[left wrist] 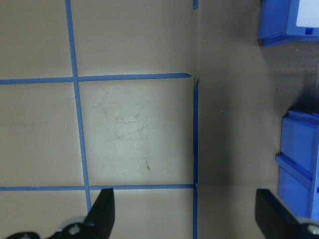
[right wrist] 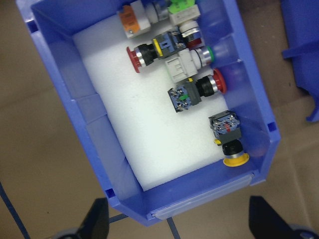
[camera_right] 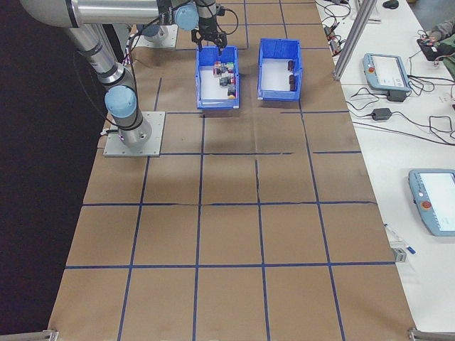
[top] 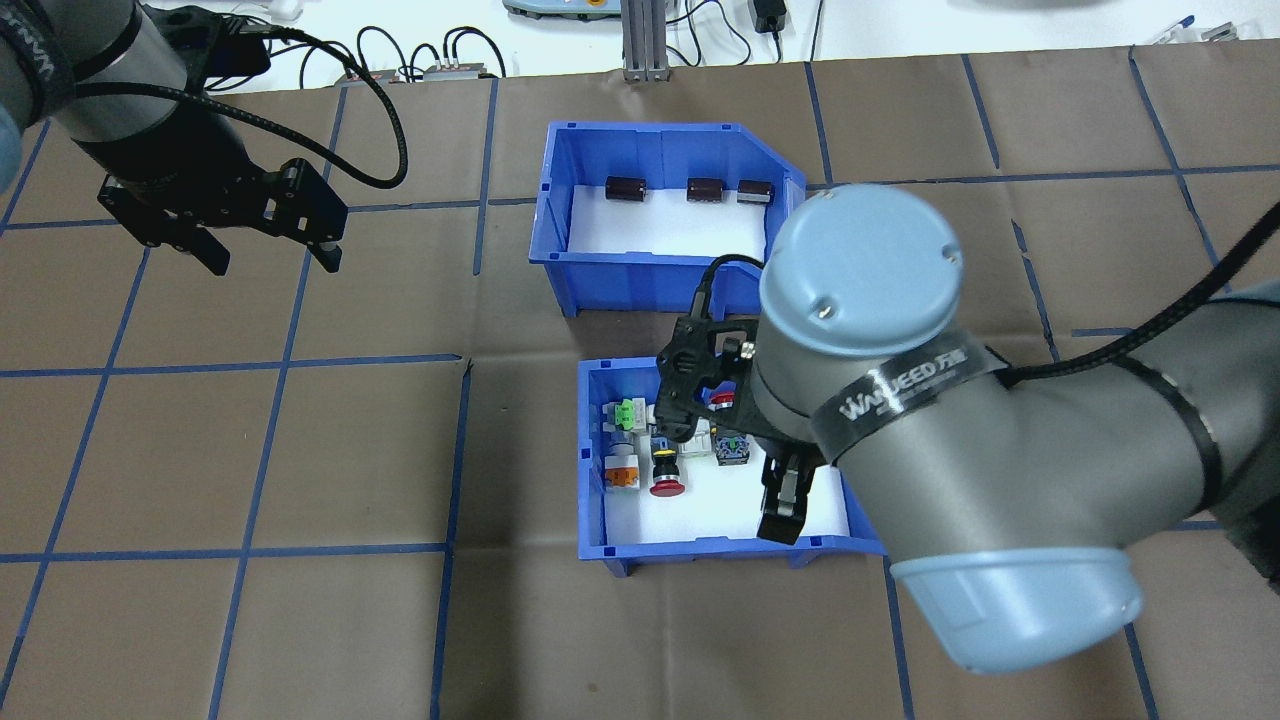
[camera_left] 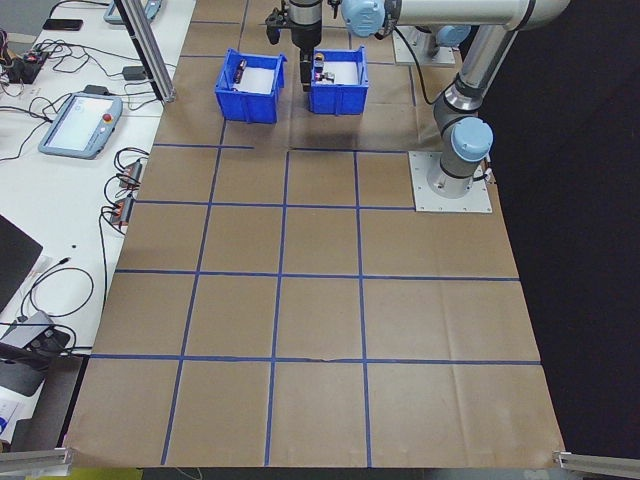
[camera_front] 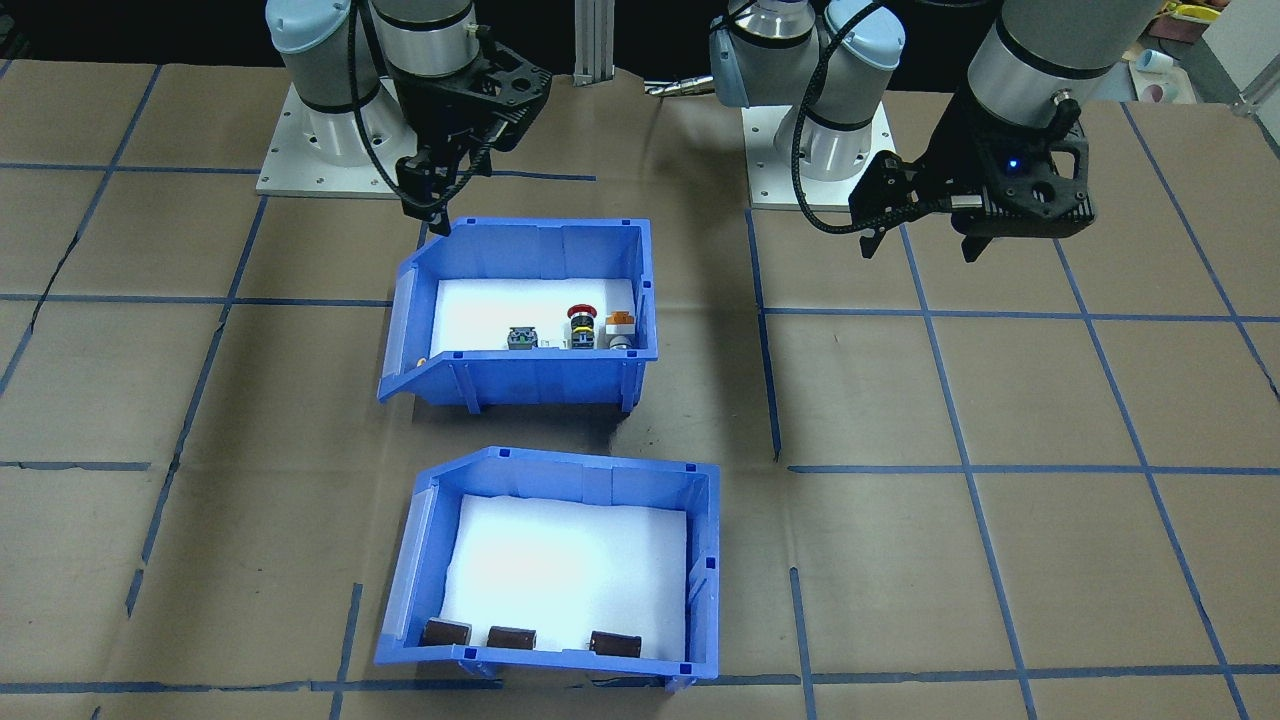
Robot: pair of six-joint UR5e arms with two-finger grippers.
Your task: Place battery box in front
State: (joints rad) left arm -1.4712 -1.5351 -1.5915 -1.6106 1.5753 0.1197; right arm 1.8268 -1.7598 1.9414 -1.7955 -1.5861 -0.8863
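Observation:
The battery box [camera_front: 600, 466] is a blue bin with a white liner, and three dark batteries [camera_front: 515, 637] lie along one wall. It stands on the operators' side of the table, farthest from the robot's bases, and shows too in the overhead view [top: 640, 270]. The second blue bin [camera_front: 540, 380], with coloured push-button switches, sits between it and the bases. My right gripper [right wrist: 182, 224] hangs open over that switch bin's sloped front end [right wrist: 199, 206], holding nothing. My left gripper [top: 275, 262] is open and empty above bare paper, well off to the side of both bins.
Brown paper with blue tape lines covers the table [top: 350, 450]. The two arm base plates [camera_front: 330, 150] [camera_front: 815, 170] stand behind the switch bin. An aluminium post [top: 640, 40] and cables line the far edge. Teach pendants [camera_right: 387, 67] lie on a side bench.

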